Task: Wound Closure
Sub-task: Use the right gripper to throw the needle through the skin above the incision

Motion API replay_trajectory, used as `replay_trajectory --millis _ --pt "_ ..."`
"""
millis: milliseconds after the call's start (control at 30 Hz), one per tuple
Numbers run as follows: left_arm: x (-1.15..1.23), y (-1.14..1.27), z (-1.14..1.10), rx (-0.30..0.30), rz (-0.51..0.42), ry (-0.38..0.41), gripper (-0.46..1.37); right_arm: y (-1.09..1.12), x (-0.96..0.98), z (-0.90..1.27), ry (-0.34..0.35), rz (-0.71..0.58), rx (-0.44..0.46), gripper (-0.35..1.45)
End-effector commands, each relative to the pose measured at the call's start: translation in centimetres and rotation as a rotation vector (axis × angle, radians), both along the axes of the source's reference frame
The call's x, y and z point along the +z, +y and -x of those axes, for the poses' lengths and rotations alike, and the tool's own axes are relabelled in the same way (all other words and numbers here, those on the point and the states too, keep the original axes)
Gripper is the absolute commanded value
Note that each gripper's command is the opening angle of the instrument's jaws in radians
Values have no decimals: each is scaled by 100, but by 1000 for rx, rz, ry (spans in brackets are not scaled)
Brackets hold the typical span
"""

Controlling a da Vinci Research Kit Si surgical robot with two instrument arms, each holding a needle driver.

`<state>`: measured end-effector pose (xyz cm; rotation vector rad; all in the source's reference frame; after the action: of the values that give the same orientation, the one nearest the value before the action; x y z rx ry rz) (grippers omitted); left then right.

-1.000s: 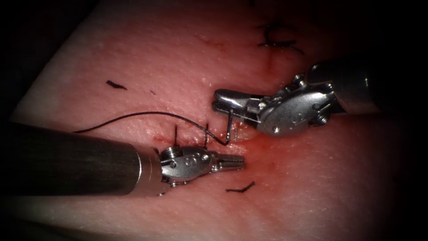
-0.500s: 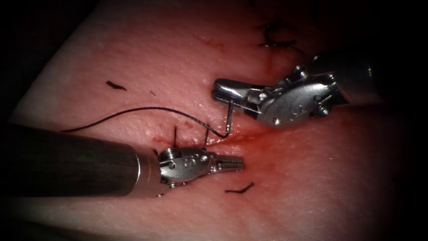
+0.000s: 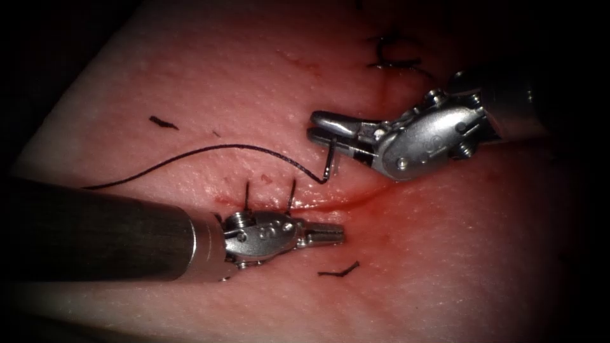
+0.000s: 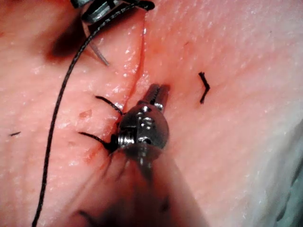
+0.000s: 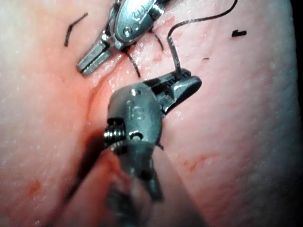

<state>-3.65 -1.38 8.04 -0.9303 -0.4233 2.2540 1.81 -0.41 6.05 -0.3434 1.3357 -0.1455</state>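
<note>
My right tool is shut on the needle, a short way from its thread end. That end hangs free above the cut, out of the tissue. The jaws hide the rest of its curve. The dark thread runs from the needle's end leftward across the tissue. In the right wrist view the same tool grips the needle. My left tool lies just below the cut, shut and holding nothing. It rests beside the cut in its own wrist view, with the thread to one side.
Two short stitch ends stand up from the cut beside the left tool. An older knot sits at the far end. Cut thread bits lie loose. Red fluid wets the cut.
The right tool has risen and shifted right, lifting the needle's thread end away from the cut and drawing the thread up with it. The left tool has barely moved.
</note>
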Motion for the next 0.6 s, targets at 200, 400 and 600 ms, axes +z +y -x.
replay_trajectory --millis 200,400,600 --pt "0 0 -2 0 1 2 7 10 6 3 1 -251 25 -35" --pt "0 -1 -3 1 2 1 6 19 19 4 -26 -485 21 -35" --pt "1 -1 -6 3 2 0 5 26 30 4 -26 -630 -15 -35"
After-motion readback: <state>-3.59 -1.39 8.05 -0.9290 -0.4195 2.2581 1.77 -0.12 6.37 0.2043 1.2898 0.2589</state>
